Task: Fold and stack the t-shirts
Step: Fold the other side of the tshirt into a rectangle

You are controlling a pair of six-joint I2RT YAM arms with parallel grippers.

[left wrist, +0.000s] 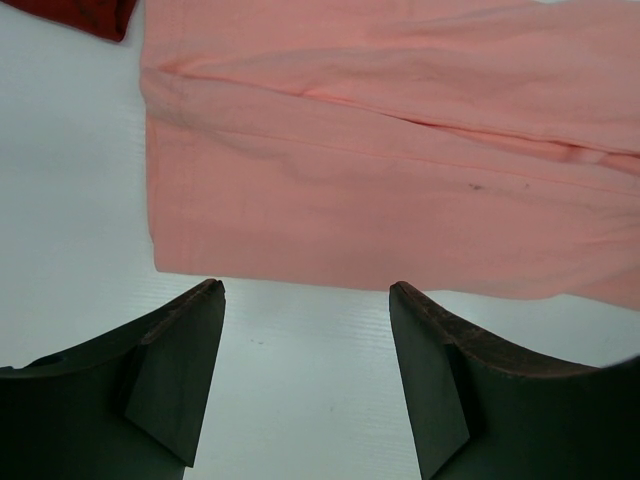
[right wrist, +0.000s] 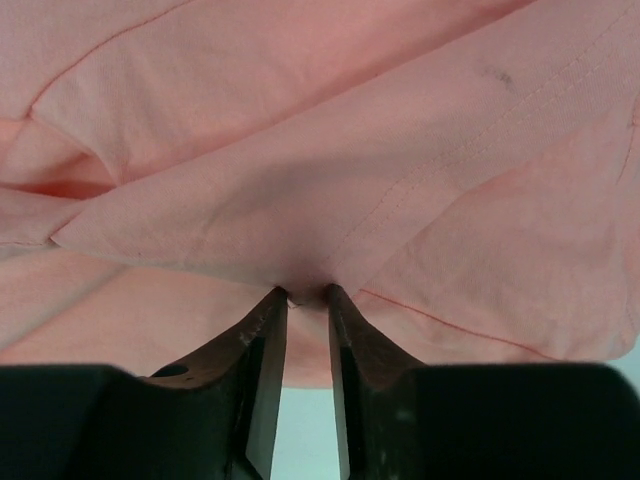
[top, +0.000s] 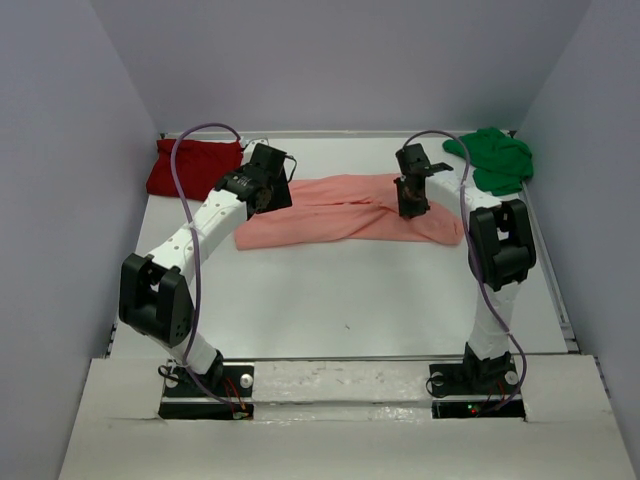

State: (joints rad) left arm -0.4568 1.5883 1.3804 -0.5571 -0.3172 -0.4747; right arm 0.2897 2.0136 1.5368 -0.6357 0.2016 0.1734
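The salmon-pink t-shirt lies as a long folded band across the back of the table. My right gripper points down into its right part; in the right wrist view its jaws stand narrow, pinching a puckered fold of the pink t-shirt. My left gripper hovers at the shirt's left end, open and empty, just short of the near hem of the pink t-shirt. The dark red t-shirt lies bunched at the back left, and the bright green t-shirt at the back right.
The white table is boxed in by grey walls on the left, back and right. A corner of the dark red t-shirt shows at the top left of the left wrist view.
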